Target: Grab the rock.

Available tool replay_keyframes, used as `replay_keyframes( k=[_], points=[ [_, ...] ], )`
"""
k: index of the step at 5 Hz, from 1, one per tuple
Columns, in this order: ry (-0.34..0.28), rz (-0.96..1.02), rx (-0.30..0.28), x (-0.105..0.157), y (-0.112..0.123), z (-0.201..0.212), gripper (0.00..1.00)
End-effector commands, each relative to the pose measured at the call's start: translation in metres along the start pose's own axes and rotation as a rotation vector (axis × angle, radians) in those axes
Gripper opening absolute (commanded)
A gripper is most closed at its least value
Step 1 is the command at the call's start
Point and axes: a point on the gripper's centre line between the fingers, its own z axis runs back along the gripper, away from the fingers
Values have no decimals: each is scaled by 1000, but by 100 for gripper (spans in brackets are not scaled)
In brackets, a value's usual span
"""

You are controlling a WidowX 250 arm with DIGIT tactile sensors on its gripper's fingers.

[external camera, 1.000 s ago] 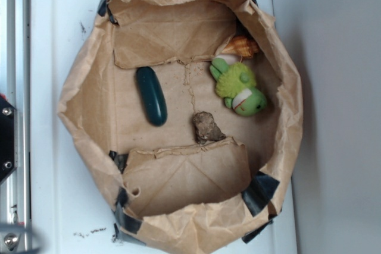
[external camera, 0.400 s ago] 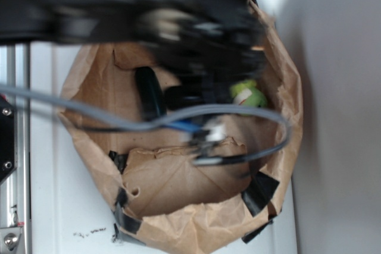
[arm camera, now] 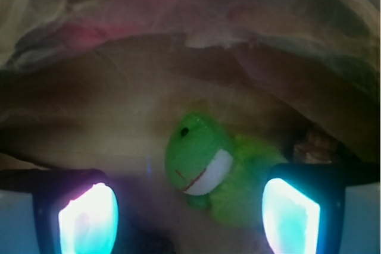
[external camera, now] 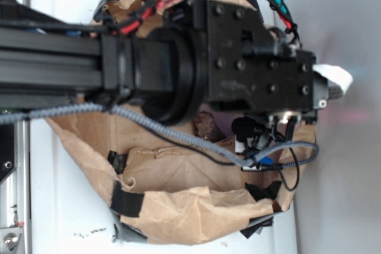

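The arm [external camera: 178, 63] reached horizontally over the paper bag [external camera: 178, 212]; its gripper [arm camera: 189, 218] stood wide open, empty, framing the green plush frog [arm camera: 205, 162], the rock [external camera: 206, 124] beneath.

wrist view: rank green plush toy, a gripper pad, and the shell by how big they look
1. Green plush toy
2. Either glowing pad, though nearness to the camera inflates it
3. Shell, only a sliver showing past the right finger, so its true size is unsure

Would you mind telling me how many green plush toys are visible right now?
1. The green plush toy lies on the paper bag's floor, between the open fingers in the wrist view. The arm hides most of the bag in the exterior view.
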Motion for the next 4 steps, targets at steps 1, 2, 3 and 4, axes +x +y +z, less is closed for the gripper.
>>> replay_keyframes(
  k=[1,2,3,4],
  points=[
    [-100,-57,-65,-45,-19,41,100],
    [-110,-57,-77,-51,-19,45,100],
    [-93,-58,-54,-46,-23,34,100],
    [-69,-64,-44,-47,-27,21,100]
  ],
)
